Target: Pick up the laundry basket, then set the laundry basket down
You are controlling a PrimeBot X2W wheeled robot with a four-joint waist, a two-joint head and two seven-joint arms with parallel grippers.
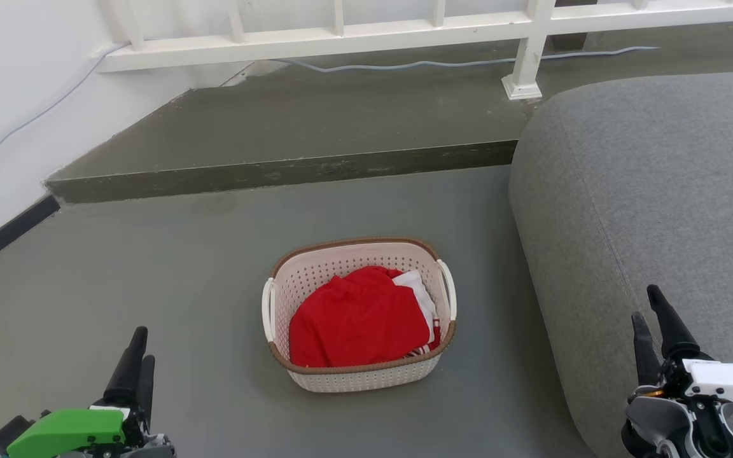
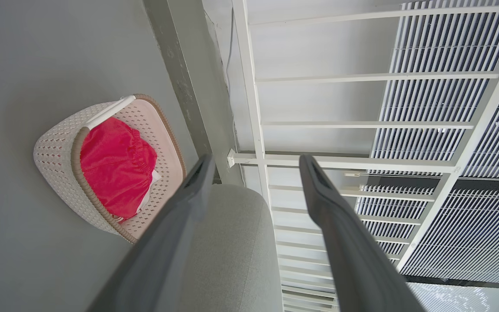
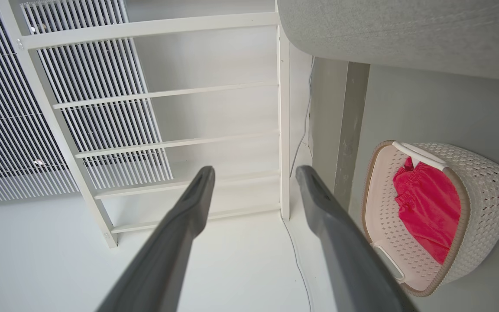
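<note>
A: How far along are you?

B: Nothing is done yet. The laundry basket stands on the floor ahead of me, near the grey sofa (red cloth inside). My left gripper and right gripper hang with fingers parted, holding nothing, well apart from its handles. The lift and the set-down are both left.

The small cream-white perforated plastic laundry basket with a brown woven-look rim stands upright on the grey floor, red and white cloth inside.
</note>
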